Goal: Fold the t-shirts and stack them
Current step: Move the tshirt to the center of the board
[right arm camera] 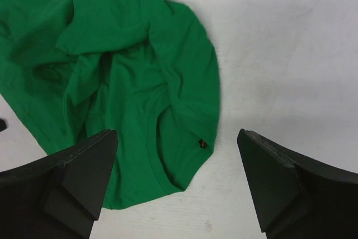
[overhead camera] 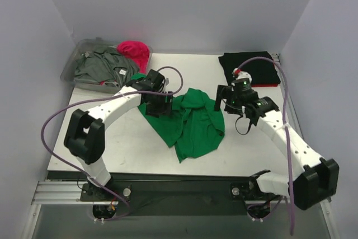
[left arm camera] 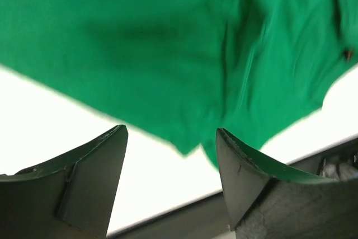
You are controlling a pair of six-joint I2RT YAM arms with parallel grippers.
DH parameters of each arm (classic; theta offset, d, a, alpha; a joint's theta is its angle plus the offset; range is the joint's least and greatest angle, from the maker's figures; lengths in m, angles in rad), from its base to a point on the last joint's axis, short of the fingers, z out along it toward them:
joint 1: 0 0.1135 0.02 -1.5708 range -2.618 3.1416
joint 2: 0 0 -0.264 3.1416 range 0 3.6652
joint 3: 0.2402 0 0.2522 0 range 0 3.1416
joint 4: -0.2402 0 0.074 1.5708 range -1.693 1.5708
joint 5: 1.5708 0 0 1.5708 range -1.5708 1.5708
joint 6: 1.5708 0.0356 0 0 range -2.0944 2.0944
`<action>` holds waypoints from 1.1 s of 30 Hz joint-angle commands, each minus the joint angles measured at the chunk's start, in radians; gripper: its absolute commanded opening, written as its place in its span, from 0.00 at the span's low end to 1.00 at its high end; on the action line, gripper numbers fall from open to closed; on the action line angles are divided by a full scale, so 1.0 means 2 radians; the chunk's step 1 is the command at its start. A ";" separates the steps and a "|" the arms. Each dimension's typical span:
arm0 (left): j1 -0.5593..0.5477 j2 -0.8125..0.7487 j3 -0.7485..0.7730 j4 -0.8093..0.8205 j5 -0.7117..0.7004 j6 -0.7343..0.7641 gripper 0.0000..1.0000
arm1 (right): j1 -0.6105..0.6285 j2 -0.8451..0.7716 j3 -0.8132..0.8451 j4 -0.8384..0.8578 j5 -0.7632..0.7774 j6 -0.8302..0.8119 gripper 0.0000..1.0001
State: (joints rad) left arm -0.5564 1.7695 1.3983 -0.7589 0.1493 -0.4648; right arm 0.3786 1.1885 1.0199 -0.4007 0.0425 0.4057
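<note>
Bright even light, left-wrist blur

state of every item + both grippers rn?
green t-shirt: unfolded, crumpled, mid-table.
black t-shirt: folded flat, far right corner.
grey t-shirt: crumpled, in the clear bin.
magenta t-shirt: bunched at the bin's far right edge.
left gripper: open, empty, over the green t-shirt.
right gripper: open, empty, over the green t-shirt's edge.

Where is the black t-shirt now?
In the top view, the black t-shirt lies at the far right corner of the table, just beyond the right gripper.
</note>
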 commanded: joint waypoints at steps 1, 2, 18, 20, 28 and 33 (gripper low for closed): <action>-0.001 -0.076 -0.046 0.014 0.020 -0.020 0.74 | 0.012 0.062 0.029 -0.012 0.006 -0.005 0.94; -0.003 -0.080 -0.059 0.011 0.024 -0.018 0.74 | 0.014 0.074 0.035 -0.012 -0.003 -0.007 0.93; -0.090 -0.040 -0.138 0.032 0.038 -0.008 0.71 | -0.035 0.160 0.084 -0.011 -0.080 0.047 0.93; -0.091 -0.036 -0.136 0.030 0.029 -0.012 0.71 | -0.045 0.160 0.082 -0.010 -0.086 0.049 0.93; -0.092 -0.014 -0.129 0.039 0.010 -0.016 0.67 | -0.059 0.146 0.062 0.002 -0.094 0.060 0.93; -0.092 0.013 -0.112 0.045 0.012 -0.006 0.63 | -0.062 0.145 0.059 0.006 -0.096 0.061 0.93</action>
State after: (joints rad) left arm -0.7399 1.7714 1.1194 -0.7105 0.1864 -0.4892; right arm 0.2657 1.5055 1.1439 -0.3939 -0.1375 0.5198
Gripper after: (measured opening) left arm 0.639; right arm 0.931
